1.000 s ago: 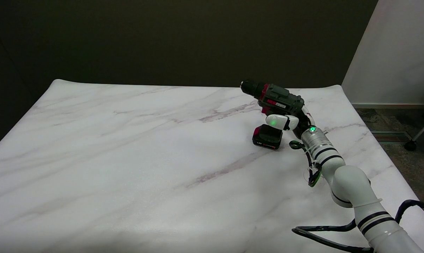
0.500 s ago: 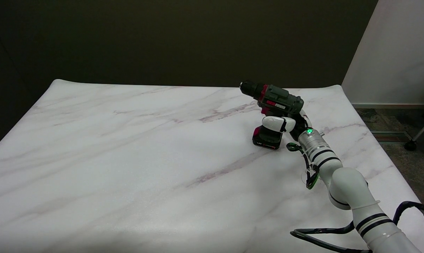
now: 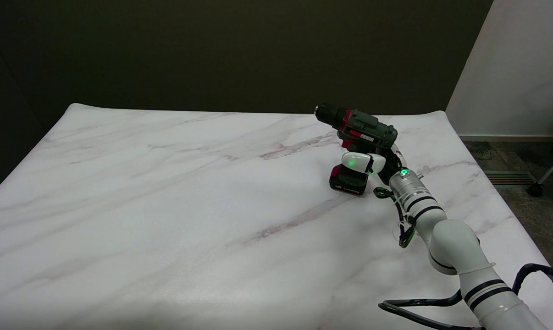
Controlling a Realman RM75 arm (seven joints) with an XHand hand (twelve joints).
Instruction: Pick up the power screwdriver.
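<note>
White marbled desk (image 3: 166,206) under dark wall; toward 2 o'clock, power screwdriver (image 3: 363,130) standing on battery base, chuck pointing to 10 o'clock; right hand (image 3: 373,162) wrapped around its handle, holding it.

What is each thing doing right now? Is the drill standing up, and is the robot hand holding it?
power screwdriver: standing upright on its battery base on the table, chuck pointing to the picture's left, not lifted yet.
right hand: wrapped around the screwdriver's handle, gripping it.
right arm: reaching in from the lower right, a green light lit at its wrist.
table: white marble top, bearing the screwdriver.
</note>
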